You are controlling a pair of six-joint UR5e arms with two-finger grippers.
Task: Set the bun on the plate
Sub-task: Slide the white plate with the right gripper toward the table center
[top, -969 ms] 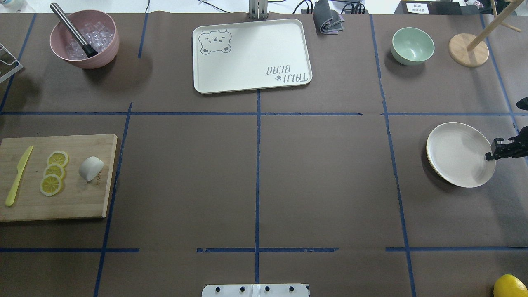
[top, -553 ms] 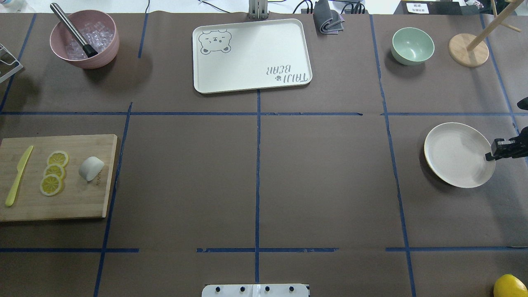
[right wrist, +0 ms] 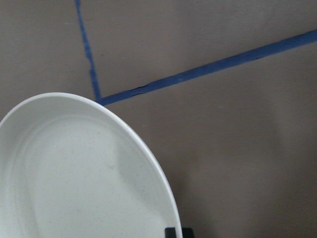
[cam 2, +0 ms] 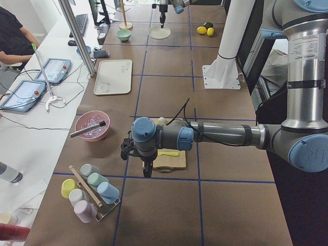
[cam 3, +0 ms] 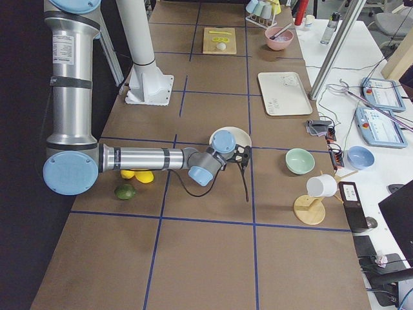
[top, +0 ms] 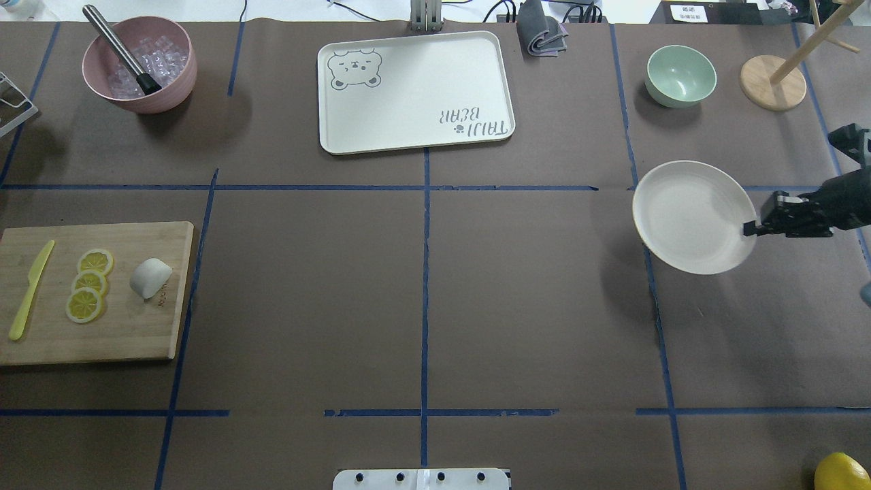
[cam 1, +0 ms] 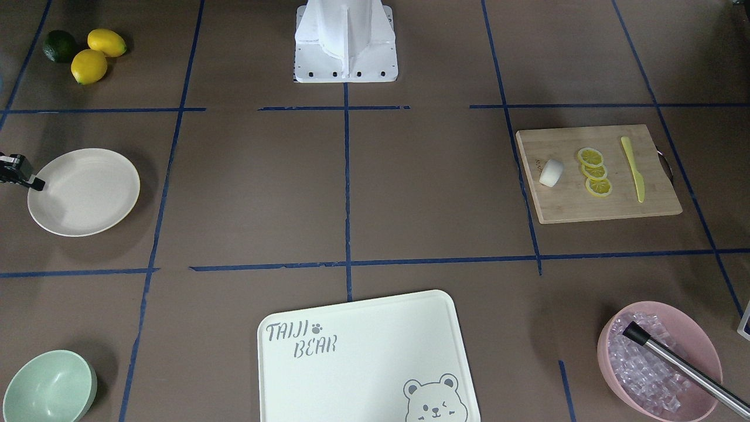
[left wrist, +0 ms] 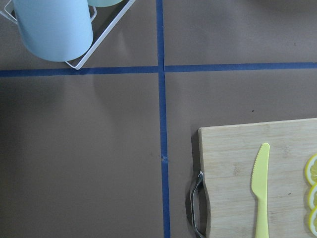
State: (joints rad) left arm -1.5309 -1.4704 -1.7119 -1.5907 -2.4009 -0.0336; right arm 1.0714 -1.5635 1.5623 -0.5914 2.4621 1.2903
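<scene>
Overhead exterior | bun point(top: 150, 278) lay on cutting board point(top: 102, 333) at left, beside lemon slices point(top: 88, 286), well apart from plate point(top: 687, 214) | right pincer point(top: 750, 229) pinched plate's right rim, plate seemingly raised off counter point(top: 422, 306), probably to bring it nearer | left pincer point(cam 2: 147, 171), hanging by cutting board: cannot tell if spread.

cutting board point(top: 129, 327): left middle of the overhead view
bun point(top: 150, 278): on the cutting board, right of the lemon slices point(top: 88, 284)
knife point(top: 30, 289): left of the slices
plate point(top: 687, 218): right middle
tray point(top: 415, 92): top centre
ice bowl point(top: 170, 95): upper left
</scene>
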